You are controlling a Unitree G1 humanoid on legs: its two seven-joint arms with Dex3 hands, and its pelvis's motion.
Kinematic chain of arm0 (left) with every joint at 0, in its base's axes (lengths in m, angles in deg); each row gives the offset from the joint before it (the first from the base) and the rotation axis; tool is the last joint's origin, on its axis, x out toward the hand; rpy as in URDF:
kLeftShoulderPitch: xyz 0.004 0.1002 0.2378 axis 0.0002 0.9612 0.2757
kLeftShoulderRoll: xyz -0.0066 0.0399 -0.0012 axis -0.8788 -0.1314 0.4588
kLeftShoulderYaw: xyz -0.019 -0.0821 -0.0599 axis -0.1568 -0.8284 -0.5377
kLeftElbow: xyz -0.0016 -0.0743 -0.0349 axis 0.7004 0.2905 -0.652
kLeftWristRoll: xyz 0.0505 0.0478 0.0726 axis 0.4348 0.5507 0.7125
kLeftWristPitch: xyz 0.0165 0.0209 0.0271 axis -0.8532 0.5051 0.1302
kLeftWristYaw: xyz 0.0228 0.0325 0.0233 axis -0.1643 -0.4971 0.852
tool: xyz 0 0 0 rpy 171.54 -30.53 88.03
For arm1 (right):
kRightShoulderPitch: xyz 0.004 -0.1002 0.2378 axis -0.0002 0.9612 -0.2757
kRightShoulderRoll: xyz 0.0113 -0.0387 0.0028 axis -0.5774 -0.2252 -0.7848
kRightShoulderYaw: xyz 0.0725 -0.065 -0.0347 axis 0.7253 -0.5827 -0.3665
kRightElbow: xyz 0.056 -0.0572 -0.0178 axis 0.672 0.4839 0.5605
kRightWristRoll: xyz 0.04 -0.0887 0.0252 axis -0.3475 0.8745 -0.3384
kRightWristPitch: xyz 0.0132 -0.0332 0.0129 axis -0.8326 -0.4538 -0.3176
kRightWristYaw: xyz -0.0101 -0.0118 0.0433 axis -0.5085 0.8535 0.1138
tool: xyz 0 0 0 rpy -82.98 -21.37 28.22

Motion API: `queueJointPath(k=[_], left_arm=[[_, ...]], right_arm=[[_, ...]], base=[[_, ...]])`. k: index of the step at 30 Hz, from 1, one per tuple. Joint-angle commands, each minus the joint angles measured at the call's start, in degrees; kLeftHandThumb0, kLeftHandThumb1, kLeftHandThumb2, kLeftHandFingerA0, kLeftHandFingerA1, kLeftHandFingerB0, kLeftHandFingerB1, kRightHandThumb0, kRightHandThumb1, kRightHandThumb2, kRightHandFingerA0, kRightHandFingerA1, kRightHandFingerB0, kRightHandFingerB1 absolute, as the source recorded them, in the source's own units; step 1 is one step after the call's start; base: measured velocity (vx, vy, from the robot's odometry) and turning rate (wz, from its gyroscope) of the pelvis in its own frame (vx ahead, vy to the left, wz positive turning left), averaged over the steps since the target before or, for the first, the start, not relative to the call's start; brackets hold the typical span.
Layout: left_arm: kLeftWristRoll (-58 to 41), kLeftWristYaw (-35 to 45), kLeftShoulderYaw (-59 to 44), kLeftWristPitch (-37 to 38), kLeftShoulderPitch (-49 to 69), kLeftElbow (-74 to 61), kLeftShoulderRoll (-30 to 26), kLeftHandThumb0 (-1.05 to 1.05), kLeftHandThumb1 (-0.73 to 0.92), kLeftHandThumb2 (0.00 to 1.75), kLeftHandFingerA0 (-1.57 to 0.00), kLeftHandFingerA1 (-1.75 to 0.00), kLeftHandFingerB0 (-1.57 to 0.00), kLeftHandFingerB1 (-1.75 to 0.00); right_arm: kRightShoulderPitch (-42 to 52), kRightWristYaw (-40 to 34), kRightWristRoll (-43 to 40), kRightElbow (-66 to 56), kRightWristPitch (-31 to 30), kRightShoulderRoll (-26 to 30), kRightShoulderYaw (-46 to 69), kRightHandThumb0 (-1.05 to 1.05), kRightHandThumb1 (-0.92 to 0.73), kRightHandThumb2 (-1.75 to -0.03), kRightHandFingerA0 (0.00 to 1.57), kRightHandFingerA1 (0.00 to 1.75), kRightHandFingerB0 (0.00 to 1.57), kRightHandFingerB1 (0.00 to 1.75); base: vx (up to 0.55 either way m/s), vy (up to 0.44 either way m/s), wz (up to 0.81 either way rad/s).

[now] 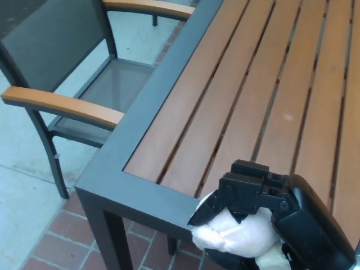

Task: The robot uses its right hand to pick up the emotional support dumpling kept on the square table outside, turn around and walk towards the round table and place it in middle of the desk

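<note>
Robot's right hand [270, 219] carried a soft white plush dumpling [236, 233] at the near edge of a slatted wooden tabletop [264, 95].

The black fingers [247, 191] were closed over the dumpling's top, holding it well above the tabletop's dark metal front rim, near its left corner. A dark mesh chair with wooden armrests [62, 104] stood left. No round table was visible; the left hand was out of view.

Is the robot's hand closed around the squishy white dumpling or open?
Closed. The right hand has its black fingers wrapped over the white dumpling, at the table edge.
</note>
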Motion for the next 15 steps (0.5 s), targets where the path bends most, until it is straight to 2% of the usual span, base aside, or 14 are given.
queueJointPath(k=[1,3,4,5,6,8,14,15], left_arm=[[0.0,-0.3,0.1,4.2,0.2,-1.0,0.0,-0.08,0.74,0.62,-0.84,-0.6,-0.77,-0.57],[0.1,-0.2,0.2,4.3,0.0,-0.8,-0.1,-0.06,0.72,0.64,-0.83,-0.61,-0.77,-0.58],[0.3,-0.4,0.3,4.2,-0.1,-1.1,-0.1,-0.04,0.73,0.66,-0.82,-0.6,-0.76,-0.57],[0.3,-0.4,0.4,4.2,-0.1,-1.2,-0.1,-0.04,0.73,0.66,-0.82,-0.6,-0.76,-0.57],[0.7,-0.8,0.6,4.0,0.1,-1.6,-0.2,-0.05,0.74,0.64,-0.84,-0.59,-0.77,-0.57],[0.5,-0.6,0.6,4.1,0.1,-1.4,-0.2,-0.07,0.74,0.62,-0.84,-0.6,-0.78,-0.57],[0.2,-0.6,0.3,4.4,-0.4,-0.4,-0.2,-0.07,0.73,0.62,-0.87,-0.62,-0.79,-0.58],[0.3,-0.9,0.4,4.0,-0.5,-0.6,-0.2,-0.07,0.74,0.62,-0.86,-0.61,-0.78,-0.57]], right_arm=[[-0.6,1.5,0.8,-0.1,0.5,-0.4,1.0,-0.11,-0.55,-1.14,0.92,1.56,0.87,1.2],[-0.9,1.6,1.0,-0.1,0.6,-0.6,1.1,-0.13,-0.53,-1.13,0.97,1.56,0.89,1.25],[-0.9,1.7,1.0,-0.1,0.8,-0.9,1.1,-0.13,-0.53,-1.13,0.98,1.55,0.89,1.25],[-0.9,1.7,1.0,-0.1,0.8,-1.0,1.1,-0.13,-0.53,-1.13,0.98,1.55,0.89,1.25],[-0.7,1.9,1.0,-0.4,0.3,-1.2,1.0,-0.11,-0.54,-1.16,0.91,1.59,0.86,1.29],[-0.4,1.9,1.1,-0.4,0.2,-1.5,1.0,-0.09,-0.53,-1.2,0.91,1.62,0.85,1.32],[-0.1,1.5,2.1,0.1,1.1,-2.1,1.0,-0.09,-0.53,-1.2,0.92,1.6,0.86,1.28],[-0.1,1.4,2.3,0.3,1.3,-2.2,0.9,-0.11,-0.51,-1.18,0.99,1.56,0.89,1.24]], base=[[0.02,-0.137,0.78],[0.03,-0.158,0.96],[0.04,-0.183,-0.53],[0.11,-0.148,1.37],[0.11,-0.144,0.7],[0.08,-0.128,0.78],[0.06,-0.095,0.82],[0.05,-0.066,0.93]])
